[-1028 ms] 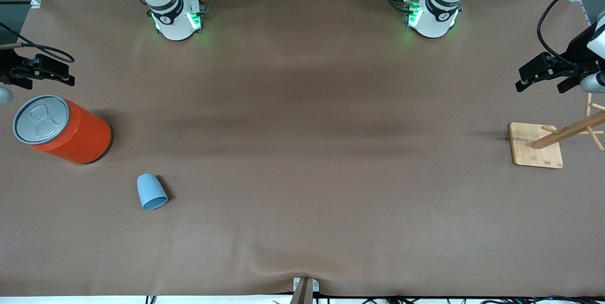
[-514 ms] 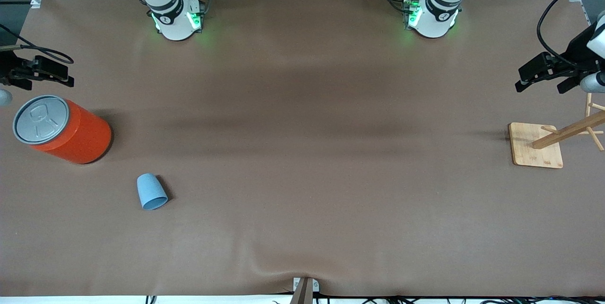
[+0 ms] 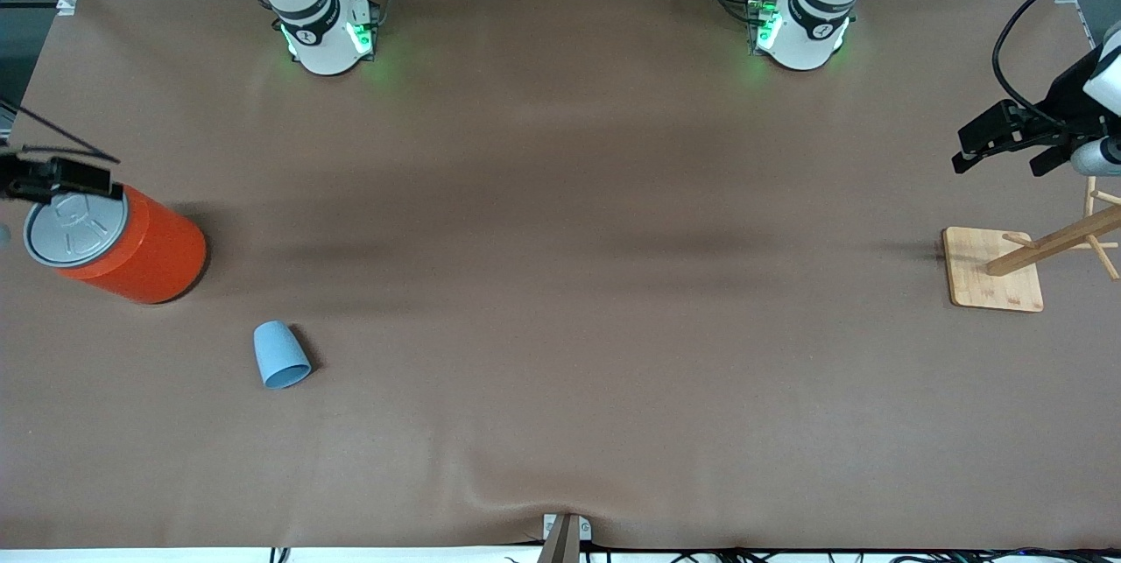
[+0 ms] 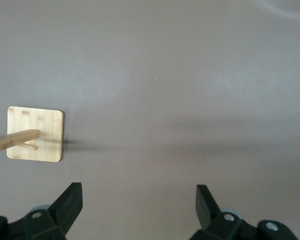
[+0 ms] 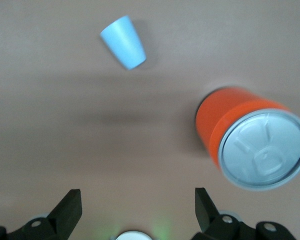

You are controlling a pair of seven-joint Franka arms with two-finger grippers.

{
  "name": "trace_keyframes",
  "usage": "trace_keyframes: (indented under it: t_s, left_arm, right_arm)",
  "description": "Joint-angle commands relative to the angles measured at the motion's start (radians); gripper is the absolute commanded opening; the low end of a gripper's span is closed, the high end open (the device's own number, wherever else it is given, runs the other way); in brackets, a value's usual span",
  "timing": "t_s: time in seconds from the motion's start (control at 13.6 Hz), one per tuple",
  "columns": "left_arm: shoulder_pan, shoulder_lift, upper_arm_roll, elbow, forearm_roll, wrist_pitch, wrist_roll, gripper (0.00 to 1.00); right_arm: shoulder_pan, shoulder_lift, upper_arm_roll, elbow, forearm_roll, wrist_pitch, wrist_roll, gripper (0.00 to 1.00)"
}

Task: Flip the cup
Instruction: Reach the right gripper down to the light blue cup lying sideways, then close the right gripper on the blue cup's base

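On the brown table (image 3: 560, 283) I had the right gripper (image 3: 61, 180) spread wide over the orange can (image 3: 118, 239), the cup (image 3: 280, 355) on its side nearer the front camera, and the left gripper (image 3: 998, 138) waiting wide by the wooden stand (image 3: 994, 270).

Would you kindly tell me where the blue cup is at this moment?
In the front view, the cup lies on its side on the table toward the right arm's end, nearer the front camera than the orange can and apart from it.
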Motion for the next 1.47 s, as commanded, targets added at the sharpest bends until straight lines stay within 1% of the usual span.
trace_keyframes:
  t_s: [0.0,0.22,0.29,0.37,0.51,0.66,0.81,0.88,1.03,1.17,1.25,1.39]
  left_arm:
    - [0.000,0.012,-0.002,0.029,0.017,-0.025,0.019,1.00]
    - [0.000,0.011,-0.034,0.029,0.086,-0.031,0.002,1.00]
    - [0.003,0.011,-0.035,0.028,0.086,-0.031,-0.022,1.00]
    - [0.005,0.011,-0.035,0.028,0.088,-0.031,-0.047,1.00]
    - [0.005,0.011,-0.035,0.028,0.088,-0.031,-0.056,1.00]
    - [0.001,0.011,-0.035,0.028,0.088,-0.033,-0.054,1.00]
    - [0.005,0.011,-0.035,0.028,0.088,-0.033,-0.053,1.00]
    - [0.006,0.011,-0.035,0.028,0.088,-0.033,-0.053,1.00]
    - [0.005,0.011,-0.035,0.029,0.088,-0.033,-0.050,1.00]
    - [0.000,0.011,-0.036,0.029,0.088,-0.033,-0.048,1.00]
    - [-0.002,0.011,-0.035,0.029,0.088,-0.033,-0.048,1.00]
    - [0.001,0.011,-0.035,0.029,0.088,-0.033,-0.047,1.00]
  right_arm:
    - [0.004,0.074,0.012,0.017,0.005,0.064,-0.021,1.00]
    - [0.051,0.154,0.015,0.017,0.002,0.145,-0.023,1.00]
    - [0.066,0.192,0.015,0.017,0.003,0.194,-0.025,1.00]
    - [0.091,0.250,0.015,0.017,0.003,0.252,-0.043,1.00]
    - [0.129,0.353,0.013,0.017,-0.011,0.378,-0.101,1.00]
    - [0.116,0.407,0.015,0.017,-0.008,0.464,-0.245,1.00]
    - [0.122,0.436,0.013,0.012,-0.006,0.512,-0.358,1.00]
    - [0.128,0.452,0.013,-0.004,-0.006,0.516,-0.376,1.00]
    - [0.140,0.455,0.013,-0.069,-0.006,0.579,-0.383,1.00]
    - [0.145,0.461,0.013,-0.080,-0.020,0.631,-0.454,1.00]
    - [0.139,0.482,0.013,-0.081,-0.041,0.675,-0.469,1.00]
    - [0.133,0.509,0.013,-0.081,-0.047,0.713,-0.489,1.00]
